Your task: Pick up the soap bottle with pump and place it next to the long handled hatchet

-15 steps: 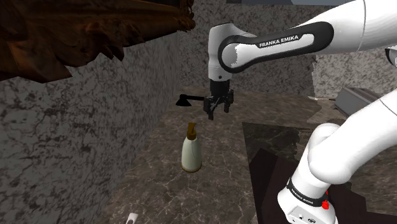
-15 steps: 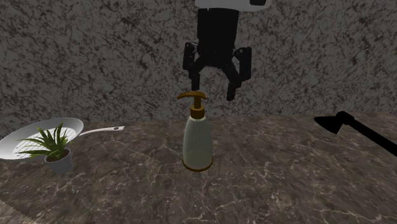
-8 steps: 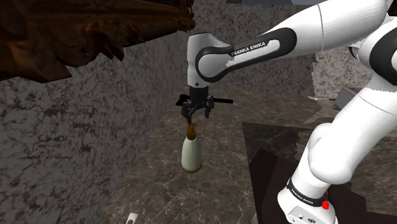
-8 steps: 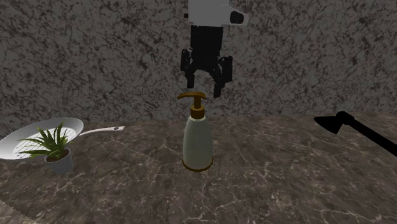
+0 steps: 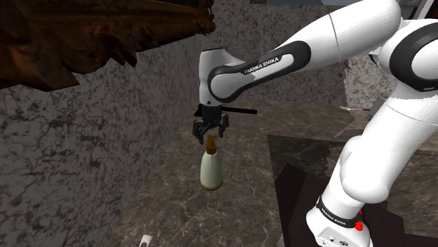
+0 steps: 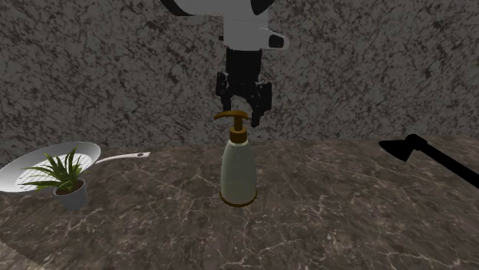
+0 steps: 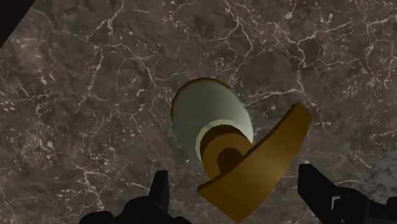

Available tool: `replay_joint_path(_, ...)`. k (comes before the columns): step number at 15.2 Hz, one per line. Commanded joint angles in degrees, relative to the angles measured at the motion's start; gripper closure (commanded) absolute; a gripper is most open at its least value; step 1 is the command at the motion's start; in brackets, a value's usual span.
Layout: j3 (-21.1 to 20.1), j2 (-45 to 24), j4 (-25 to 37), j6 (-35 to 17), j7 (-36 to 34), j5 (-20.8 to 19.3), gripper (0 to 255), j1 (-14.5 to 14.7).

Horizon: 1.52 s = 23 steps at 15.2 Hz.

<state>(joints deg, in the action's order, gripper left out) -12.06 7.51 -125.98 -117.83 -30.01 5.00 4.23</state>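
A pale soap bottle (image 5: 211, 170) with a brass pump (image 6: 234, 117) stands upright on the dark marble counter (image 6: 345, 215). My gripper (image 6: 242, 112) hangs straight over it, open, its fingertips level with the pump head and not touching it. In the wrist view the bottle (image 7: 207, 113) and its pump spout (image 7: 257, 167) lie just ahead of the gripper (image 7: 236, 191), between the spread fingers (image 7: 159, 191). The black long-handled hatchet (image 6: 428, 157) lies on the counter at the second exterior view's right. In the shoulder view its handle (image 5: 242, 111) pokes out from behind the hand.
A white pan (image 6: 31, 165) and a small potted plant (image 6: 61, 180) sit at the second exterior view's left. A rough stone wall (image 6: 115, 69) backs the counter. In the shoulder view a brown mass (image 5: 105, 31) overhangs the upper left, and a small white thing (image 5: 144, 241) lies near the bottom edge.
The gripper has swung from near the hatchet toward the shoulder view's left and dropped over the bottle's pump. Its fingers stayed open. The bottle has not moved.
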Motion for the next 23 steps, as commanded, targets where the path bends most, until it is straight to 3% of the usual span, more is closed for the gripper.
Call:
replay_joint_path(1, -0.09, -0.70, -1.40, -2.14, 0.00, -0.06, 0, 0.03)
replay_joint_path(9, -0.09, -0.70, -1.40, -2.13, 0.00, -0.06, 0, 0.03)
replay_joint_path(10, -0.09, -0.70, -1.40, -2.13, 0.00, -0.06, 255, 0.03)
replay_joint_path(19, -0.09, -0.70, -1.40, -2.14, 0.00, -0.06, 255, 0.03)
replay_joint_path(23, 0.03, 0.42, 0.59, 0.97, 0.00, 0.04, 255, -0.01)
